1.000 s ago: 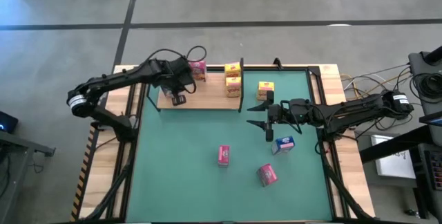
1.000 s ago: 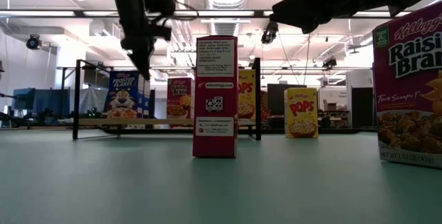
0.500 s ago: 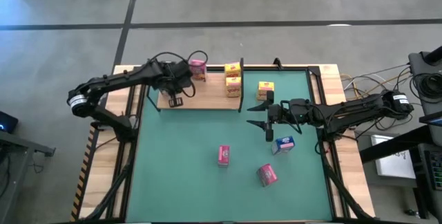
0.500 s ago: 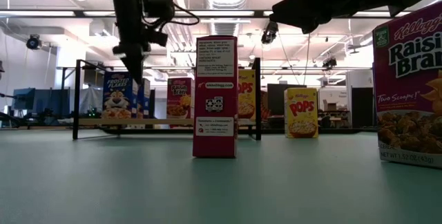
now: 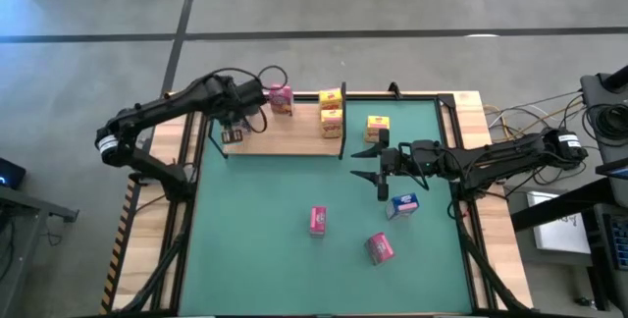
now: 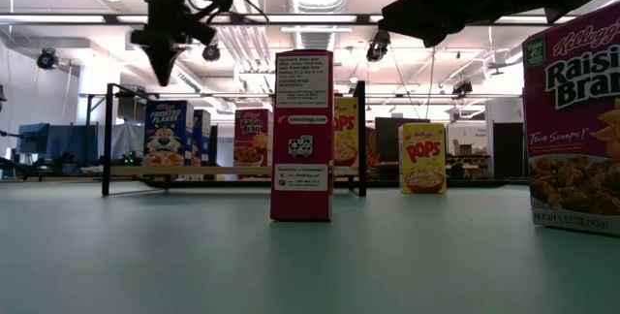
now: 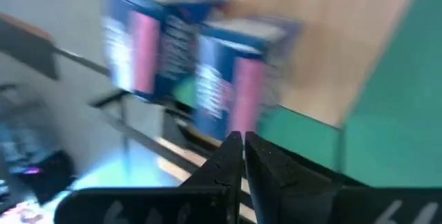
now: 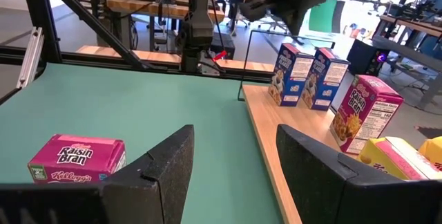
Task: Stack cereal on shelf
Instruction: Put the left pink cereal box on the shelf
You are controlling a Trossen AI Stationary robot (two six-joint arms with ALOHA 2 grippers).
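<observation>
with left gripper (image 5: 233, 133) shut and empty above shelf (image 5: 294, 139), right gripper (image 5: 378, 169) open beside blue box (image 5: 403, 203) on surface (image 5: 275, 230): lower squarely, grip box mid-sides.

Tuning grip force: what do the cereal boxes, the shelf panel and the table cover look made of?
Cereal boxes: printed cardboard, slightly glossy, with folded edges. Shelf panel: light wood, matte, faint grain; its posts look like thin black metal. Table cover: smooth green mat, probably rubber or vinyl.
</observation>
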